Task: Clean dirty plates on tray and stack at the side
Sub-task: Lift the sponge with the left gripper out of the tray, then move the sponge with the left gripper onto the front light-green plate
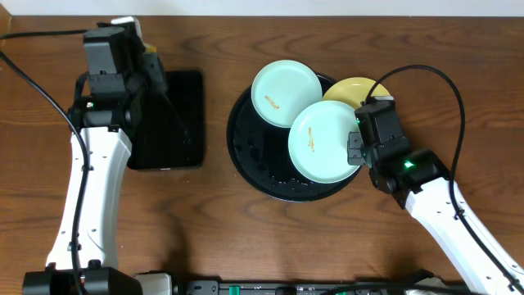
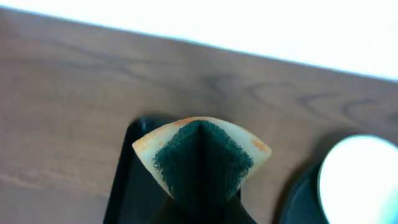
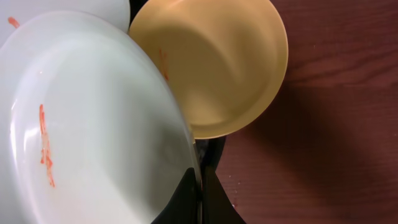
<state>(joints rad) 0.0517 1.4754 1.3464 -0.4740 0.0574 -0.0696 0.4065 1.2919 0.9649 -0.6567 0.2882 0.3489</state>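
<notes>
A round black tray (image 1: 254, 156) holds two plates. A mint-blue plate (image 1: 285, 92) with a smudge lies at its back. A second mint-blue plate (image 1: 323, 141) with an orange streak is held up in front, and it also shows in the right wrist view (image 3: 87, 124). A pale yellow plate (image 1: 354, 88) sits at the back right, also seen in the right wrist view (image 3: 214, 62). My right gripper (image 3: 199, 177) is shut on the rim of the front mint-blue plate. My left gripper (image 2: 200, 199) is shut on a folded yellow-and-green sponge (image 2: 202, 158) above a rectangular black tray (image 1: 176, 119).
The rectangular black tray (image 2: 124, 186) lies left of the round tray on the wooden table (image 1: 221, 238). The round tray's edge and a pale plate (image 2: 357, 180) show at the right of the left wrist view. A black cable (image 1: 426, 78) arcs over the right arm.
</notes>
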